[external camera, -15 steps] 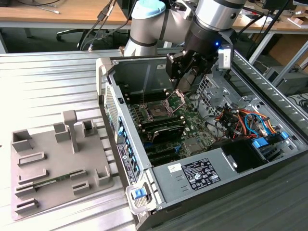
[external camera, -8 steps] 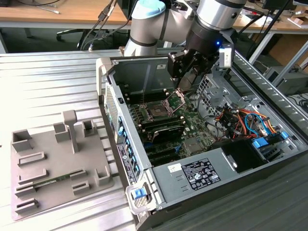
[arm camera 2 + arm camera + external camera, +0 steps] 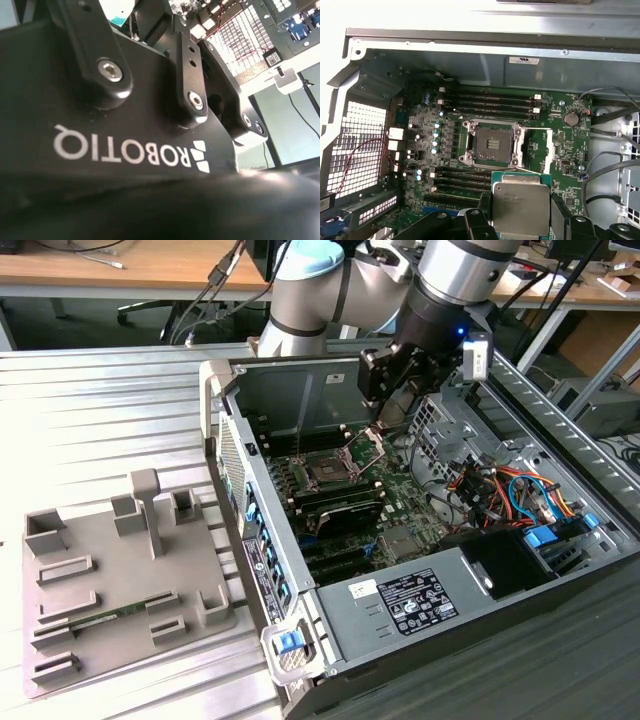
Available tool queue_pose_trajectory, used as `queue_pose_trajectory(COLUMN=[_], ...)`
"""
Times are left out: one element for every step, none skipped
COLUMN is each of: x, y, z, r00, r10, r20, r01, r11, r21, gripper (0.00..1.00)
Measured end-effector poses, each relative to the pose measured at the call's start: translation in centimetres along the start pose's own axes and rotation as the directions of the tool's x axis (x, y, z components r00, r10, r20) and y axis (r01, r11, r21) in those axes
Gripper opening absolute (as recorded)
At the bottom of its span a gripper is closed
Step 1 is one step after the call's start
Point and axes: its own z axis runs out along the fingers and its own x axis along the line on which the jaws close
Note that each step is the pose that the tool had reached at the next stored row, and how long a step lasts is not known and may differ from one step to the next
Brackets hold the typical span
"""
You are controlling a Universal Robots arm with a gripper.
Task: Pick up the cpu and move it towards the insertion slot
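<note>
One thin square silvery-topped cpu (image 3: 521, 206) sits clamped between the black gripper's (image 3: 520, 220) fingers, above the board near the dark-centred, silver-framed insertion slot (image 3: 493, 145) — keep it level, corners squared.

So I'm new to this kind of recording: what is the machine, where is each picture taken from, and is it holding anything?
The machine is a single robot arm ending in a gripper, a two-fingered clamp. The exterior view comes from a camera standing off the arm: it shows the arm reaching into an open computer case on a ribbed metal table, with a grey fixture tray beside the case on the exterior view's left. Both wrist views ride on the arm. The second wrist view looks along the gripper's black body. The first wrist view looks down at the motherboard: the cpu, a flat silvery chip, is clamped between the fingers, hanging close to the insertion slot, which is open.
</note>
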Motion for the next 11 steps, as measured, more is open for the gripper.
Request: queue_pose_trajectory(x=[-0.04, -0.08, -0.11, -0.15, -0.18, -0.22, -0.27, -0.33, -0.39, -0.45, -0.51], y=[0.0, -0.01, -0.01, -0.02, -0.02, -0.03, -0.03, -0.04, -0.05, -0.06, -0.06], z=[0.02, 0.04, 0.06, 0.07, 0.09, 0.1, 0.11, 0.13, 0.14, 0.16, 0.17], r00=[1.0, 1.0, 1.0, 1.0, 1.0, 1.0, 1.0, 1.0, 1.0, 1.0, 1.0], r10=[0.0, 0.0, 0.0, 0.0, 0.0, 0.0, 0.0, 0.0, 0.0, 0.0, 0.0], r20=[0.0, 0.0, 0.0, 0.0, 0.0001, 0.0, 0.0, 0.0, 0.0, 0.0001, 0.0001], r01=[0.0, 0.0, 0.0, 0.0, 0.0, 0.0, 0.0, 0.0, 0.0, 0.0, 0.0], r11=[1.0, 1.0, 1.0, 1.0, 1.0, 1.0, 1.0, 1.0, 1.0, 1.0, 1.0], r21=[0.0, 0.0, -0.0001, -0.0001, -0.0001, 0.0, 0.0, -0.0001, -0.0001, -0.0001, -0.0001], gripper=[0.55, 0.55, 0.55, 0.55, 0.55, 0.55, 0.55, 0.55, 0.55, 0.55, 0.55])
